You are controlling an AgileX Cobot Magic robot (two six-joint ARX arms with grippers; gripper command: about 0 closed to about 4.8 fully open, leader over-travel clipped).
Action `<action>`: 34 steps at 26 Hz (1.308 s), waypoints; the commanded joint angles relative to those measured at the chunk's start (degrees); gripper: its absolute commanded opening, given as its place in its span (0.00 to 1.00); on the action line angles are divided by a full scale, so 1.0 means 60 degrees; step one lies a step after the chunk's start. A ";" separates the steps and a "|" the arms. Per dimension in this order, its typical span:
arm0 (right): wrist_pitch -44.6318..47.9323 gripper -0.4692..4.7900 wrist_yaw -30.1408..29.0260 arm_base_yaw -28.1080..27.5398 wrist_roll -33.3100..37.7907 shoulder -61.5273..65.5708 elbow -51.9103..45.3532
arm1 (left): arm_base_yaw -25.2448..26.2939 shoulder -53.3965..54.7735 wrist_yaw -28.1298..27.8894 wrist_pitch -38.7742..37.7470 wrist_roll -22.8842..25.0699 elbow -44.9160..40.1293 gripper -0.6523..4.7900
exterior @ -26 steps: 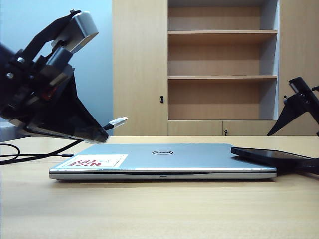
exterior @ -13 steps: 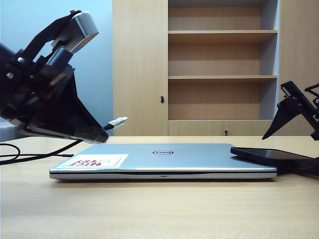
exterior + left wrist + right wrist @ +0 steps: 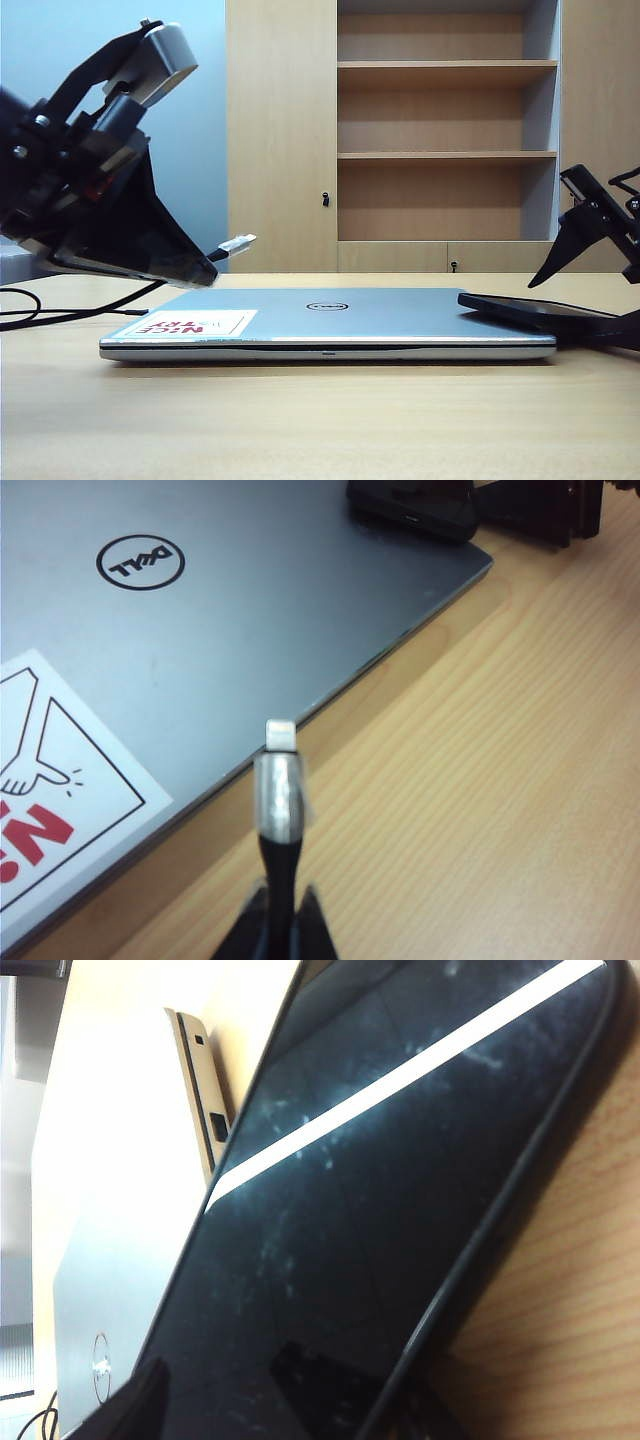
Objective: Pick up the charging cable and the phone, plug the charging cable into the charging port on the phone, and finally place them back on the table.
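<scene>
Lying closed near the middle of the table (image 3: 300,420), a silver laptop (image 3: 330,320) is marked with the round Dell logo (image 3: 321,307) on its lid, and a white sticker (image 3: 190,324) with red letters is fixed toward its left corner; the letters cannot be read in full. The charging cable (image 3: 278,810) is pinched in the left gripper (image 3: 205,268), whose fingers are pressed together on the dark cord just behind the collar, above the laptop's left end. The silver plug is seen pointing over the lid toward the phone (image 3: 535,312). The phone is propped with one end on the laptop's right corner and the other toward the right edge of the table. The right gripper (image 3: 590,275) is held at that outer end, its jaws spread above and below the phone; whether they touch it cannot be told. Compared with a second ago, the upper finger (image 3: 575,235) has been lowered nearer the phone, and the phone has been shifted slightly further onto the lid. The left gripper and cable are unchanged.
</scene>
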 commanded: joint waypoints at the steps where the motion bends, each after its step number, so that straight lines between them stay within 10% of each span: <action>1: -0.0976 0.67 0.0087 0.0000 0.0124 0.0182 -0.0182 | 0.0004 -0.0011 0.0029 0.0124 0.0011 0.0022 0.11; 19: -0.0976 0.08 0.0240 0.0000 0.0124 0.0182 -0.0182 | 0.0004 -0.0011 0.0029 0.0120 0.0011 0.0022 0.11; 29: -0.0947 0.08 0.0222 0.0000 -0.1122 -0.0918 -0.0073 | 0.0004 -0.0011 0.0029 0.0120 0.0011 0.0022 0.11; 34: -0.3442 0.08 0.0270 0.0000 -0.2630 -0.2419 0.0565 | 0.0004 -0.0011 0.0029 0.0124 0.0011 0.0022 0.11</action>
